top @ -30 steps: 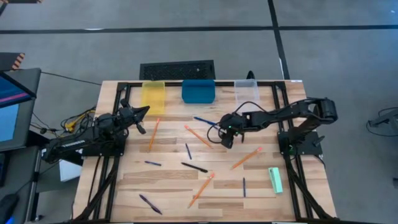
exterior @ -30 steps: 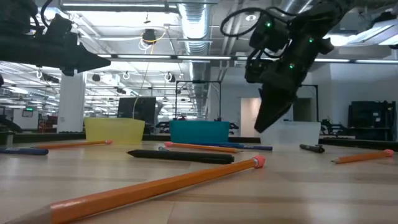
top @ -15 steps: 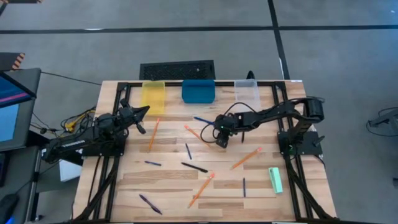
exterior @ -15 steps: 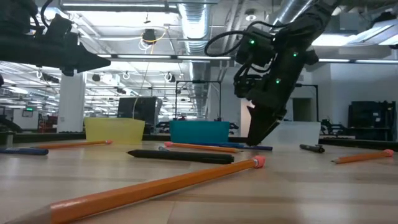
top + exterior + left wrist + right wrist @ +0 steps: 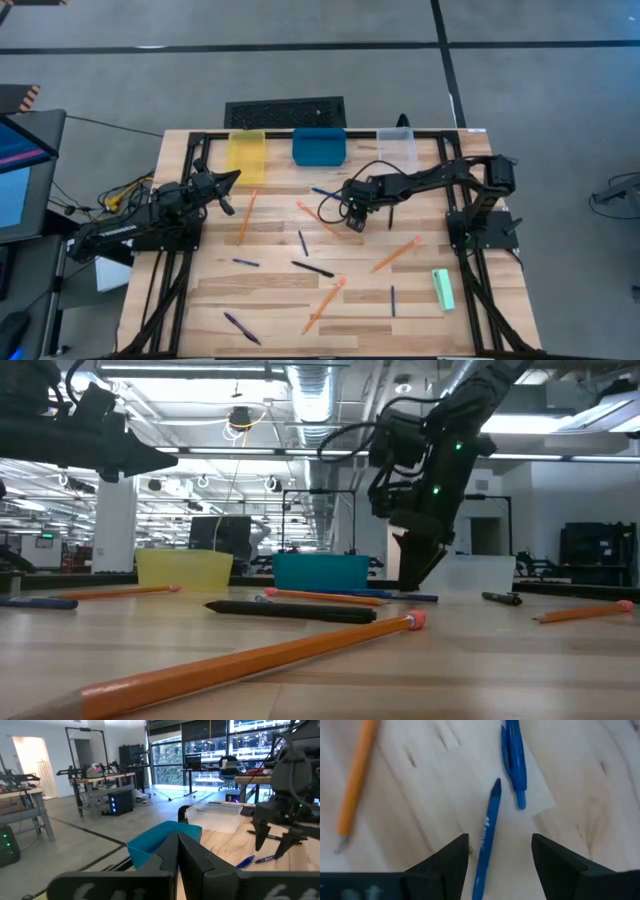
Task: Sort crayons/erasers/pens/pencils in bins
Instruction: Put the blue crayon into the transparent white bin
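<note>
Pens, pencils and one eraser lie scattered on our table [image 5: 270, 300], in front of the three bins [image 5: 319, 145] along its far edge. Our left gripper [image 5: 228, 180] waits pressed together near the yellow bin, while our right gripper [image 5: 498, 851] hangs spread over a blue pen [image 5: 487, 836]. We judge it light, stiff and slick, liable to roll, so we would pinch it mid-barrel, fingers [image 5: 451, 854] straddling it squarely.
</note>
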`<state>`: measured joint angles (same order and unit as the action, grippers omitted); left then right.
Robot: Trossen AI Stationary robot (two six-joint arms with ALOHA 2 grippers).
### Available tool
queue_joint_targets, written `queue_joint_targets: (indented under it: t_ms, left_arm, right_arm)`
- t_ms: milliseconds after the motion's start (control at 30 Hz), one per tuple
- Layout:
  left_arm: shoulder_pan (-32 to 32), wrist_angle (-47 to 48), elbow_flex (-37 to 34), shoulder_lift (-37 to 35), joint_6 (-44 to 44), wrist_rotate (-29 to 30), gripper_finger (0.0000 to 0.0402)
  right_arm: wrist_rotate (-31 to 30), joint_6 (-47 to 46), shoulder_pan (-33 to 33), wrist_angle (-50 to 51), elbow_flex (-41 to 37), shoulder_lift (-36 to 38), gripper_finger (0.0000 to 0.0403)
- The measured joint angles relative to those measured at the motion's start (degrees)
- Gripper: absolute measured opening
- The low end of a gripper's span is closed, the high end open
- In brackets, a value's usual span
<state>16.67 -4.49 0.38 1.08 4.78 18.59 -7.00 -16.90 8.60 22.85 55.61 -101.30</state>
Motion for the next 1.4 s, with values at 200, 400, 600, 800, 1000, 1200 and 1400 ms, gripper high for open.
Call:
queue_joint_targets:
  t_ms: [200, 400, 600, 800, 1000, 1200, 1400]
  left_arm:
    - [0.0, 0.0, 0.0, 0.0, 0.0, 0.0, 0.0000]
    - [0.0, -0.1, 0.0, 0.0, 0.0, -0.1, 0.0000]
    - [0.0, -0.1, 0.0, 0.0, 0.0, -0.1, 0.0000]
    - [0.0, -0.1, 0.0, 0.0, 0.0, -0.1, 0.0000]
    - [0.0, -0.1, 0.0, 0.0, -0.1, -0.1, 0.0000]
    - [0.0, -0.1, 0.0, 0.0, -0.1, -0.1, 0.0000]
    - [0.0, -0.1, 0.0, 0.0, -0.1, -0.1, 0.0000]
  right_arm:
    - [0.7, -0.2, 0.2, 1.2, 1.4, -2.1, 0.0211]
    - [0.6, -0.2, 0.3, 1.7, 1.4, -2.1, 0.0147]
    - [0.3, 0.1, 0.3, 2.6, 1.4, -2.1, 0.0081]
    - [2.1, 0.4, 1.0, 3.4, 1.4, -2.0, 0.0064]
    - [3.8, 0.4, 1.3, 5.1, 1.2, -0.7, 0.0063]
    - [4.0, 0.7, 1.6, 7.5, 1.2, 4.1, 0.0063]
    - [5.5, 0.7, 2.1, 8.6, 1.2, 7.7, 0.0065]
